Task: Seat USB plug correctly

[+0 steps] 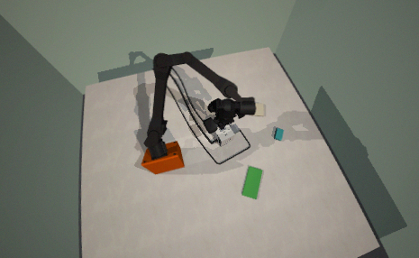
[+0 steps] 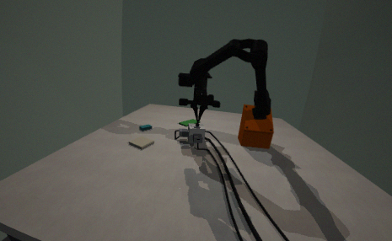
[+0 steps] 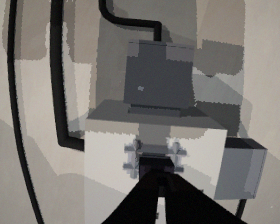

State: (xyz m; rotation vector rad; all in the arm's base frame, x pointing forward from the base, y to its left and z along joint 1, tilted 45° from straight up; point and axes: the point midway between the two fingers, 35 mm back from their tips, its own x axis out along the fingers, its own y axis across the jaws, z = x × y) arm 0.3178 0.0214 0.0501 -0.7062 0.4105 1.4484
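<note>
The white power cube (image 1: 224, 136) (image 2: 196, 136) (image 3: 106, 175) stands on the table, with grey plugs in its sides. My gripper (image 1: 223, 127) (image 2: 197, 123) (image 3: 160, 183) points straight down over the cube's top and is shut on the small dark USB plug (image 3: 156, 162). The plug is at the top socket, between small grey marks on the cube's top face. The fingertips hide most of the plug and the socket, so its depth and which way round it is cannot be told.
Black cables (image 1: 192, 113) (image 2: 234, 190) (image 3: 57, 80) run from the cube across the table. A grey side plug (image 3: 158, 75) has its own cable. A green block (image 1: 252, 182) (image 2: 189, 122), a teal block (image 1: 278, 133) (image 2: 145, 127) and a cream block (image 1: 260, 109) (image 2: 141, 142) lie around the cube.
</note>
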